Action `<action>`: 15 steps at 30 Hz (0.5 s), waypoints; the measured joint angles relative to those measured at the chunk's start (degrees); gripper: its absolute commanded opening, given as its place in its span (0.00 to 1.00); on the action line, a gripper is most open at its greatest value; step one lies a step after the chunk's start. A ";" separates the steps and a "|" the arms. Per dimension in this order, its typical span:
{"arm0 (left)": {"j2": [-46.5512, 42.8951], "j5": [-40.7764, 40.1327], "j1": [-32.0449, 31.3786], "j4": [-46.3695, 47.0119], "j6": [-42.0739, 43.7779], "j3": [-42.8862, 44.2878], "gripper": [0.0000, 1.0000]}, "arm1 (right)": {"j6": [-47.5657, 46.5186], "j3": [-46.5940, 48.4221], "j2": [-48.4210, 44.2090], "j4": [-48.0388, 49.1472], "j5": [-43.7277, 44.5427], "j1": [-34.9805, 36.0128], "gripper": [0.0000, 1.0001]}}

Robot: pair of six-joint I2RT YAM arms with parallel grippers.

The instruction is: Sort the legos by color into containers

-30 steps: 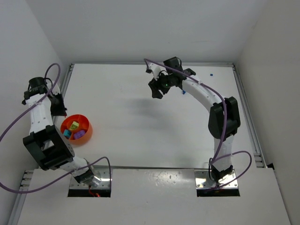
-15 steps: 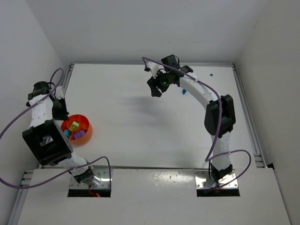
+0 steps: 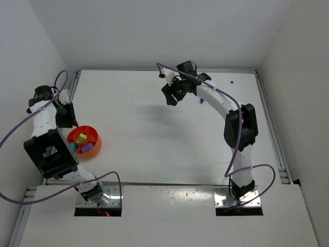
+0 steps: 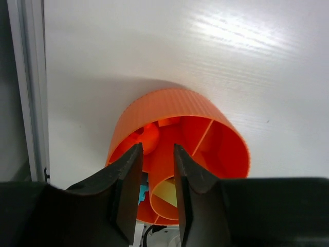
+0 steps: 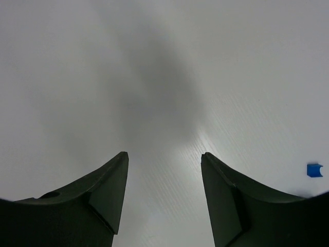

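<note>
Left end effector hangs at the 11 o'clock edge of the orange bowl in the top view. Over the last second its wrist swung slightly toward the bowl and back, and the bowl did not shift. Yellow, cyan and purple legos share that bowl. The right end effector crept toward 9 o'clock, then held above the counter, leaving a blue lego at its 3 o'clock and another blue bit at 2 o'clock. The left gripper is opening over the bowl, as if letting a piece go, so the sort looks under way, with blue pieces still loose.

From the left wrist, the fingers stand a narrow slit apart, with nothing I can make out pinched between them. The bowl's dividers show beyond.

From the right wrist, the fingers are spread wide and empty, with the blue lego at 3 o'clock.
</note>
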 measured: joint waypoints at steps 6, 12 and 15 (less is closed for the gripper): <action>-3.63 7.52 0.00 1.64 -0.22 7.06 0.78 | 4.52 -1.86 0.00 1.55 3.32 -2.86 0.58; -9.35 18.60 0.00 8.87 -6.71 18.93 0.99 | 6.34 -0.37 0.72 1.01 7.39 -10.40 0.60; -8.59 25.11 -0.07 12.17 -11.19 22.99 0.99 | 6.43 5.90 4.81 -0.07 9.94 -14.01 0.60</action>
